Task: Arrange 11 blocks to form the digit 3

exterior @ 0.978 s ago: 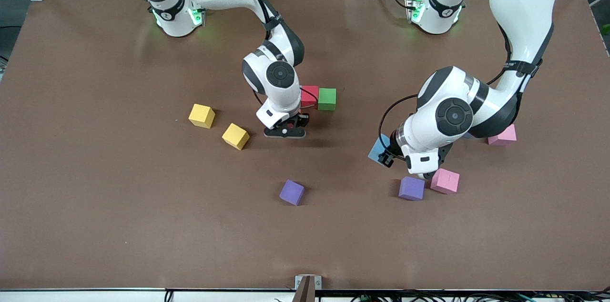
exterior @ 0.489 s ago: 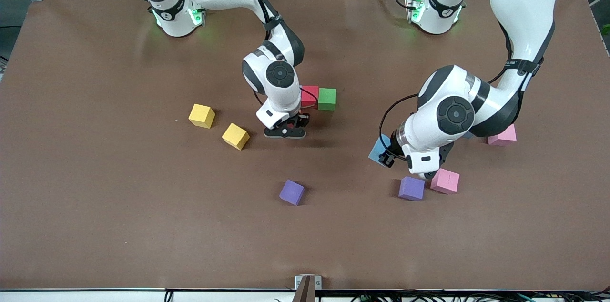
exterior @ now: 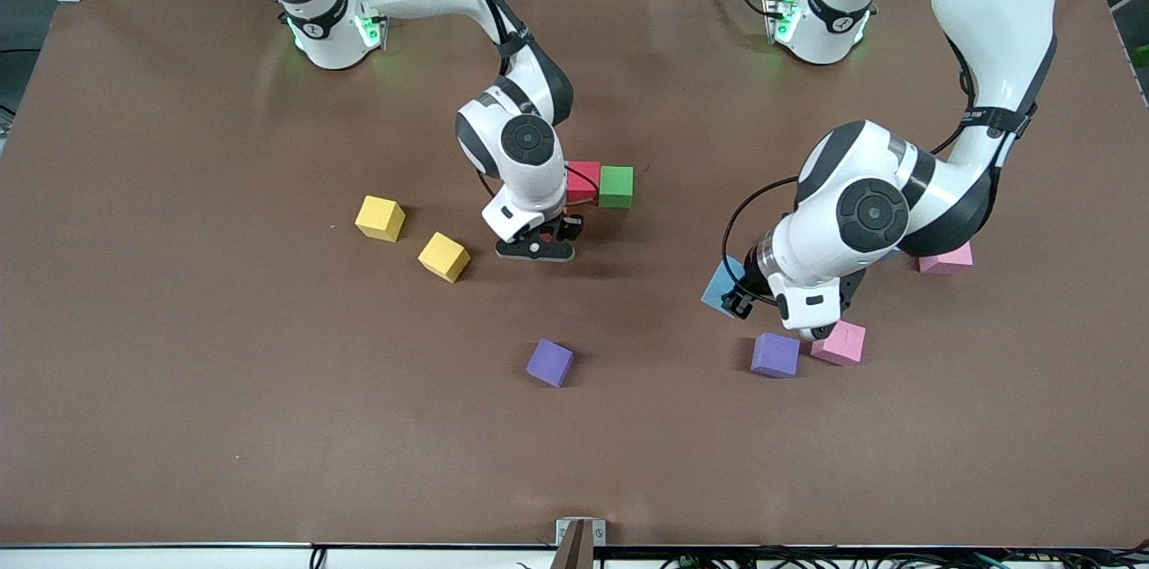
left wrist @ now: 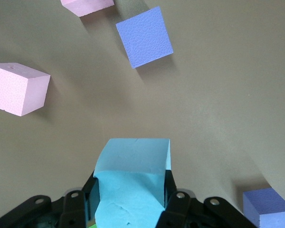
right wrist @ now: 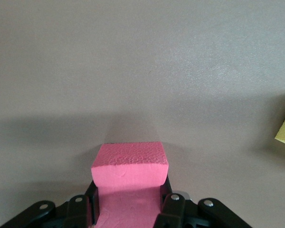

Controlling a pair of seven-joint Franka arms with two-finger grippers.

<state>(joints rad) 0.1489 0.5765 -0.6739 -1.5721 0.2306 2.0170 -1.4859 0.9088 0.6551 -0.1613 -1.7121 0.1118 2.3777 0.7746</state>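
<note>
Front view: the red block [exterior: 583,181] and green block [exterior: 616,186] sit touching mid-table, the start of the digit 3. The right gripper [exterior: 536,248] hangs low just beside the red block; the left gripper [exterior: 812,328] is over the purple block [exterior: 776,354] and pink block [exterior: 839,342].

Left wrist view: the jaws pinch a light blue block [left wrist: 132,179]. Lift clear of neighbouring cubes before travelling.

Right wrist view: the jaws pinch a deep pink block [right wrist: 129,175]. Square it to the red block, then lower flush.
</note>
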